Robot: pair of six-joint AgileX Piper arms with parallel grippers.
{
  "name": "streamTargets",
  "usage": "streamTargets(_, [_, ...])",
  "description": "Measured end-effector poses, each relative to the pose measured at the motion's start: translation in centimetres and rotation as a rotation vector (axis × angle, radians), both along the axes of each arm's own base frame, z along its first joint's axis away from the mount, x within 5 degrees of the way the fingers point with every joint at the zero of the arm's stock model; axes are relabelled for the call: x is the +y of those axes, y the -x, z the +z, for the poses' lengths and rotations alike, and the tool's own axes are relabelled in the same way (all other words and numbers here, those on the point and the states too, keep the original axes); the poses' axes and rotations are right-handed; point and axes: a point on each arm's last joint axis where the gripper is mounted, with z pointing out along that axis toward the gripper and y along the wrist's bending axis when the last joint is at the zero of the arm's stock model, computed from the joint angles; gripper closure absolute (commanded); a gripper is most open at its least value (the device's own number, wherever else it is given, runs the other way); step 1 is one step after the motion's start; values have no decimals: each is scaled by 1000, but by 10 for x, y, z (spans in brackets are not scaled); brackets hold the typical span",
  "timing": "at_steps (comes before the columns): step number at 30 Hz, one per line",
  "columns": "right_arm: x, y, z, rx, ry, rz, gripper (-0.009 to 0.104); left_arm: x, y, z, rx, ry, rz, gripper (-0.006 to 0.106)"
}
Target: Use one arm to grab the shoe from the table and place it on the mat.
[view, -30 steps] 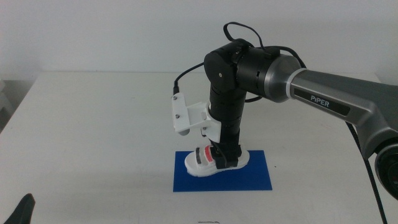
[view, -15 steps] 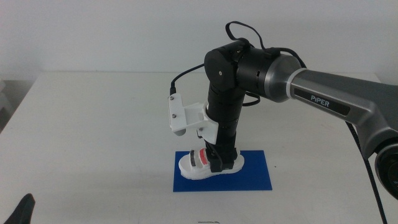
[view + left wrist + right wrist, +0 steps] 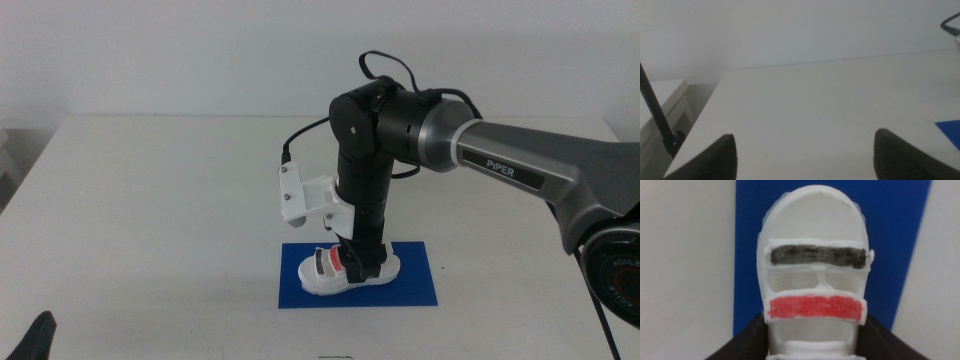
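Note:
The small white shoe [image 3: 322, 276] with one black and one red strap sits low over the dark blue mat [image 3: 412, 282], across the mat's middle. My right gripper [image 3: 356, 264] comes straight down from above and is shut on the shoe's rear part. The right wrist view shows the shoe [image 3: 815, 280] from above, toe pointing away, with the mat [image 3: 749, 240] under it. There the right gripper [image 3: 815, 349] has its dark jaws against both sides of the shoe. The left gripper [image 3: 807, 160] waits open at the table's near left corner, its tip [image 3: 36, 338] just in view.
The white table [image 3: 150, 200] stretches around the mat on all sides. The right arm's grey link reaches in from the right above the table. A corner of the mat [image 3: 951, 129] shows in the left wrist view.
The right gripper has come down with the shoe, which now sits lower and nearer the mat's front. The left arm has not moved.

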Motion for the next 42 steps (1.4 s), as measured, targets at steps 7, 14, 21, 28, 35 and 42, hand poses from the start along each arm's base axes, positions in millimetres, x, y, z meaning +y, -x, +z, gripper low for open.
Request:
streamTargets(7, [1,-2,-2,-2,-8,-73,86,0,0,0,0,0,0,7])
streamTargets(14, [3,-4,-2,-19,-35,-197,42,0,0,0,0,0,0,7])
streamTargets(21, [2,-3,10,-33,-53,-230,1,0,0,0,0,0,0,7])
streamTargets(28, [-33,30,116,-163,-224,-395,2,0,0,0,0,0,0,7])
streamTargets(35, [-127,85,179,-423,-498,-805,7,0,0,0,0,0,0,7])
streamTargets(42, [-205,162,176,-606,-782,-1015,8,0,0,0,0,0,0,7])
